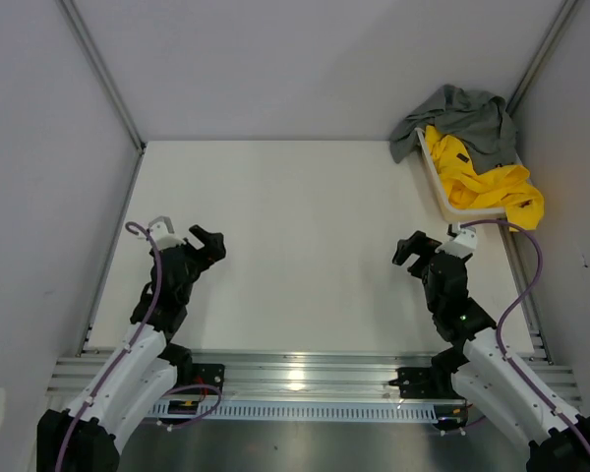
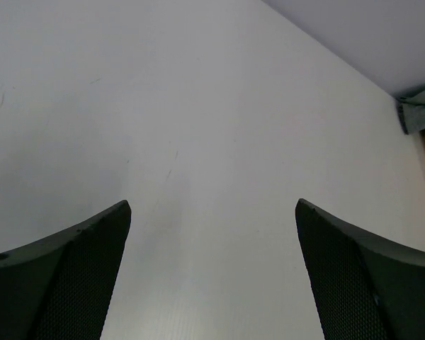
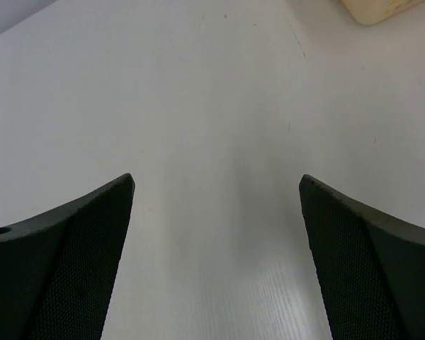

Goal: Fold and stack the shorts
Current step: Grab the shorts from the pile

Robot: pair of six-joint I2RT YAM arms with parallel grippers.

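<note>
Yellow shorts (image 1: 487, 182) and grey-green shorts (image 1: 462, 118) overlap in the white basket (image 1: 469, 211), so grabbing one may drag out the other or tip the basket. Both are crumpled at the far right corner, with yellow spilling over the rim. Left gripper (image 1: 205, 246) and right gripper (image 1: 411, 251) are spread wide and empty, well apart from the cloth.

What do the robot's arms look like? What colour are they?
The left arm and right arm are white low down and black higher up, each with a purple cable. The left gripper and right gripper are black, with two pointed, dotted fingers. A green light glows on the right arm.
</note>
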